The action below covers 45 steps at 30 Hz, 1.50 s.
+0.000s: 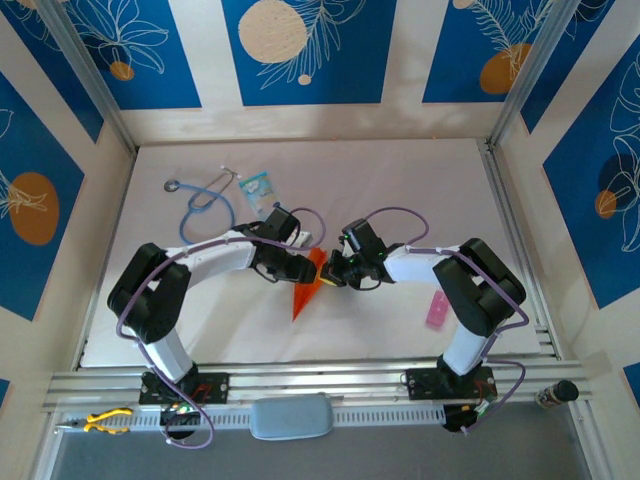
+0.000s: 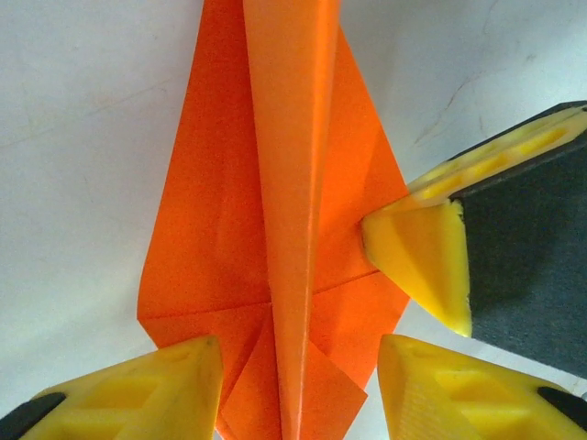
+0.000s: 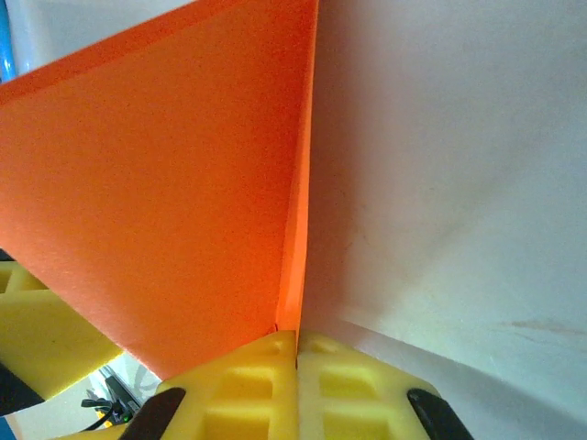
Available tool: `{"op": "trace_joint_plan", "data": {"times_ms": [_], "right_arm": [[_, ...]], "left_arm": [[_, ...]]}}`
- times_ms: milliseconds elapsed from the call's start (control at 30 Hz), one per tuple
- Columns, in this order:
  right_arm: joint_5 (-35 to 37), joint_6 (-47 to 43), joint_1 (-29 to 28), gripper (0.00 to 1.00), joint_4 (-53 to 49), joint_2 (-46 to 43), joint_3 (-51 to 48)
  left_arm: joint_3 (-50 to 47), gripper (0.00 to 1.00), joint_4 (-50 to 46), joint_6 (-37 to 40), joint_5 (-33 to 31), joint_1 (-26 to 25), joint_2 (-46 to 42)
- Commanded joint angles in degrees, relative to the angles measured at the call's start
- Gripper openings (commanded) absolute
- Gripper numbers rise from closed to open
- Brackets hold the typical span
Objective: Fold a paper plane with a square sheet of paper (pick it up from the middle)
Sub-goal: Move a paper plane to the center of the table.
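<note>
Near the middle of the white table (image 1: 400, 180), in the top external view, the paper plane (image 1: 305, 295) is seen lying with its sharp tip pointed toward the arm bases. The left gripper (image 1: 300, 270) and the right gripper (image 1: 328, 273) are brought together at its wide end, one from each side. A stethoscope (image 1: 205, 200) and a light-blue packet (image 1: 255, 185) are left farther back on the left. A pink strip (image 1: 437, 310) is set well apart on the right.

From the left wrist, the plane (image 2: 293, 183) is shown flat on the table, with a raised centre fold running along it. The left gripper (image 2: 298, 353) is held spread, its yellow fingers (image 2: 147, 394) placed on either side of that fold, and nothing is clamped between them. A yellow finger (image 2: 417, 257) of the right gripper is at the wing on the right, short of the fold.

From the right wrist, the right gripper (image 3: 295, 353) is seen pressed together, and the edge of an upright orange flap (image 3: 165, 183) of the plane is pinched between its pads.
</note>
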State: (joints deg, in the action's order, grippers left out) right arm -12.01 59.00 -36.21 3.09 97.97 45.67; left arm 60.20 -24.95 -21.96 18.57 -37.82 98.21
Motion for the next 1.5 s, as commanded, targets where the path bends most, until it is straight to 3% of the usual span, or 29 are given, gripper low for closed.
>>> {"op": "trace_joint_plan", "data": {"times_ms": [0, 767, 1467], "right_arm": [[-0.9, -0.9, -0.2, 0.01, -1.8, 0.7, 1.3], [-0.9, -0.7, -0.3, 0.01, -2.0, 1.0, 1.5], [-0.6, -0.6, -0.3, 0.01, -2.5, 1.1, 1.8]], "left_arm": [[0.8, 0.48, -2.3, 0.3, 1.4, -0.8, 0.8], [-1.5, 0.47, 0.6, -4.6, 7.4, -1.6, 1.5], [-4.2, 0.48, -1.6, -5.6, 3.1, -1.8, -2.2]]}}
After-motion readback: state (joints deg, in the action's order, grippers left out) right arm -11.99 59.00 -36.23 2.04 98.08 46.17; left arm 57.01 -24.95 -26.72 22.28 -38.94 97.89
